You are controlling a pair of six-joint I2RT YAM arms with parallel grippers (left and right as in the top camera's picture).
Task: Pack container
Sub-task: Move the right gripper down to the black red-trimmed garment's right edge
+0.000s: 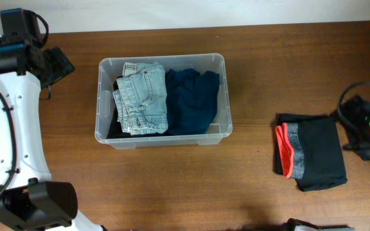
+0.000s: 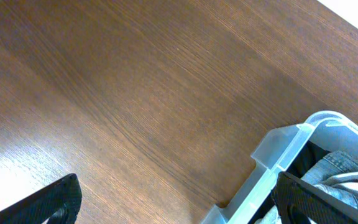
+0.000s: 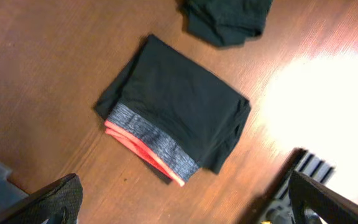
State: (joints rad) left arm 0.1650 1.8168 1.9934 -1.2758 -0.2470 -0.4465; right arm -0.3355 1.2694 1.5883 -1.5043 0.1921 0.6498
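Risk | right gripper (image 3: 185, 202) hovering wide open near folded black garment (image 1: 313, 154) | left gripper (image 2: 179, 205) hanging wide open beside container (image 1: 166, 140) | shallow pinch likely unfolding garment, cloth catching on rim

A broad brown table with a wood-grain top (image 1: 172, 186) is filling nearly the whole overhead view, its grain running lengthwise from left to right. Along the far edge a narrow pale off-white strip (image 1: 191, 13) is showing beyond the tabletop; whether it is wall or floor cannot be told. In the left wrist view a similar pale surface is peeking in at the upper right corner. Light is falling evenly over most of the wood, while in the right wrist view a bright, washed-out patch of glare (image 3: 328, 87) is glinting off the surface at the right.
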